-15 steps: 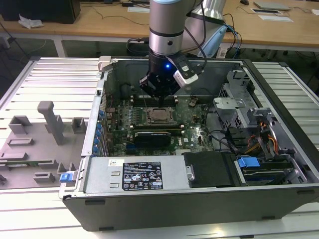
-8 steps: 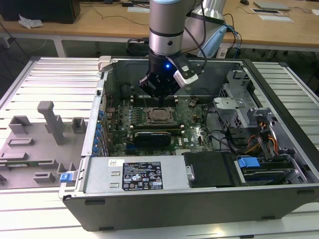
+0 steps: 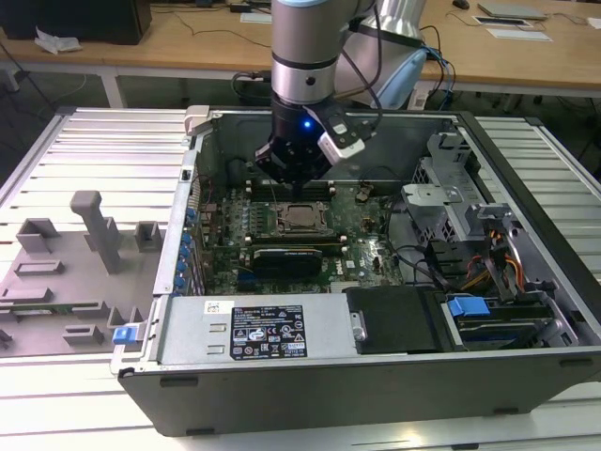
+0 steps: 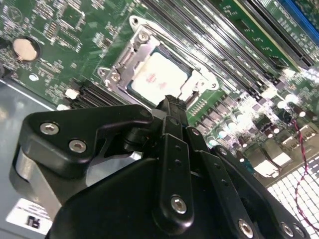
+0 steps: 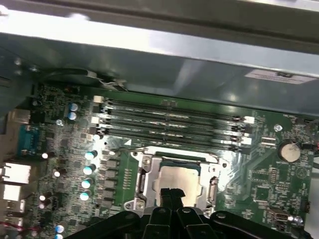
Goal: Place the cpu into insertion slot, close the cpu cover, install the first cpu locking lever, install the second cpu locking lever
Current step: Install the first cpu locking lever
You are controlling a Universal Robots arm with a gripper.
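Gripper [image 3: 293,177]: fingers [image 5: 166,195] clenched tip to tip, nothing grasped. In both wrist views the tips hang over the cpu [image 5: 178,175]. Whether they touch it cannot be told.

Cpu: square chip with a pale silvery top. It lies flat in the insertion slot [image 5: 174,163], just beside the memory slots and parallel to them.

Cpu cover [image 5: 145,174]: silvery frame, down flat around the chip, which shows through its window.

Exterior view, left to right: a grey fixture tray [image 3: 56,282] lies well apart from the memory slots, outside the computer case [image 3: 178,235]. The gripper hangs above the cpu. The drive cage [image 3: 441,202] stands near the memory slots' far end.
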